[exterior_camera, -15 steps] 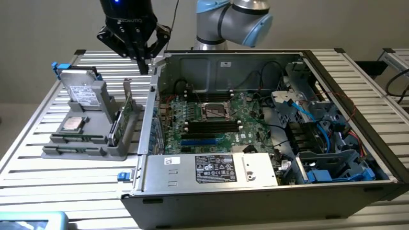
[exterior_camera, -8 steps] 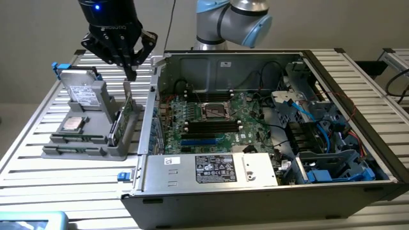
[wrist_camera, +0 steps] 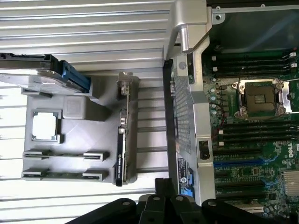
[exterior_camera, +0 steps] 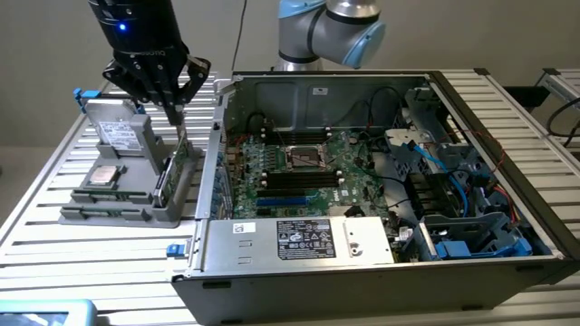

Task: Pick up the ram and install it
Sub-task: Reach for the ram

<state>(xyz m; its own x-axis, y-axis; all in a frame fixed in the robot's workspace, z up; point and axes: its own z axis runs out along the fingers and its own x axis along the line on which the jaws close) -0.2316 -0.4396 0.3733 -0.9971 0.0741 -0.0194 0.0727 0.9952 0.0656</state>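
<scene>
From where I stand, the black multi-link gripper [exterior_camera: 172, 115] hangs above the slatted aluminium table [exterior_camera: 54, 224]. Its jaws are pressed together into one point and I can see nothing pinched between them.

Just beneath the tips is the edge of a grey moulded-plastic holder [exterior_camera: 118, 214]. A large green circuit card with a metal bracket [exterior_camera: 172, 166] stands there on its long edge, in the channel nearest the jaws.

The ram [wrist_camera: 63, 155], a long thin dark-green circuit-board stick, sits edge-up between the end clips of a slot in that holder. It lies below the jaws, on the far side of the upright card from them, and apart from the fingertips. A second clipped slot runs just beside it.

Further from the jaws in the holder are a square silver processor chip [wrist_camera: 45, 126] and a grey hard drive with a blue tab [wrist_camera: 28, 74].

On the jaws' other side is the open grey steel computer case [exterior_camera: 299, 272], with its green motherboard [exterior_camera: 299, 170] exposed.
</scene>
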